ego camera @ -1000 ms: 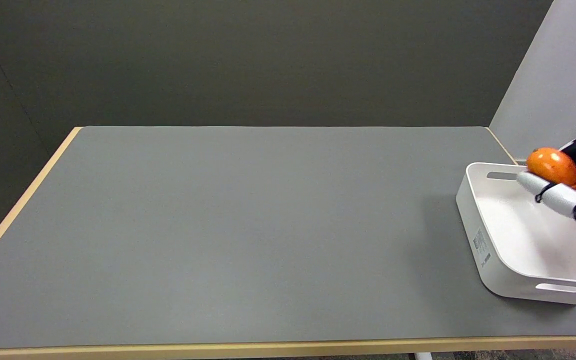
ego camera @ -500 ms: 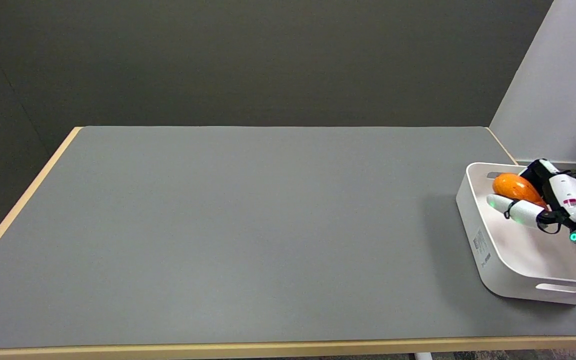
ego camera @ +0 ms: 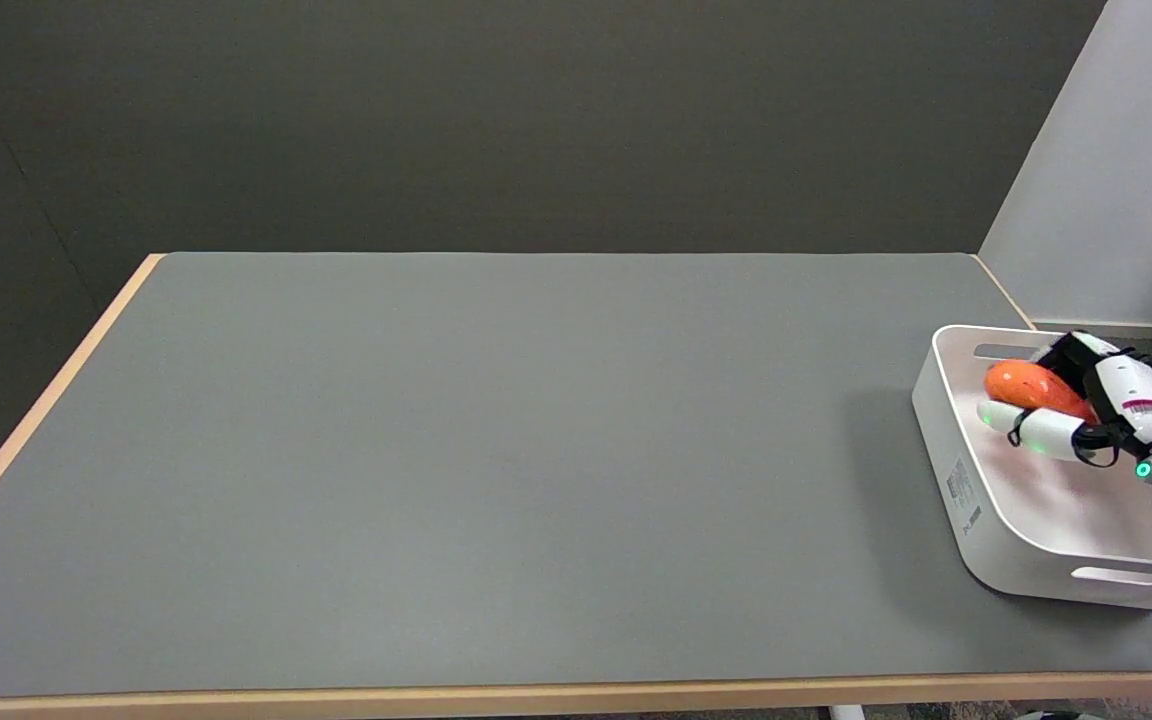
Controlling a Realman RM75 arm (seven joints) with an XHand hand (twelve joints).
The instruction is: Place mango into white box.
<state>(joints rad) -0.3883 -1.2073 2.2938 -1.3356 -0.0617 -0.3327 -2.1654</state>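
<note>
table (ego camera: 496, 450): big grey top with a wood edge, takes up a bit over half the view, bare across the left and middle.
white box (ego camera: 956, 440): sits at the far right end of the table, open top, slot handles in the far and near walls.
mango (ego camera: 1026, 385): orange, down inside the white box at its far left corner, looks to be resting on or just above the floor, can't tell which.
right hand (ego camera: 1086, 410): reaches in from the lower right, wrapped around the mango, one finger (ego camera: 1031, 428) lying along its near side, the rest cupped behind it.
handling guess: smooth, glossy skin so probably a bit slippery; rounded, so likely to roll once let go; looks firm and light enough for one hand.
where to grab: around the fat middle, fingers on opposite sides, pretty much as held now.
vs half a second ago: mango and hand a touch lower in the box, otherwise same spot.
vs a second ago: was up over the far rim, now well below it.
</note>
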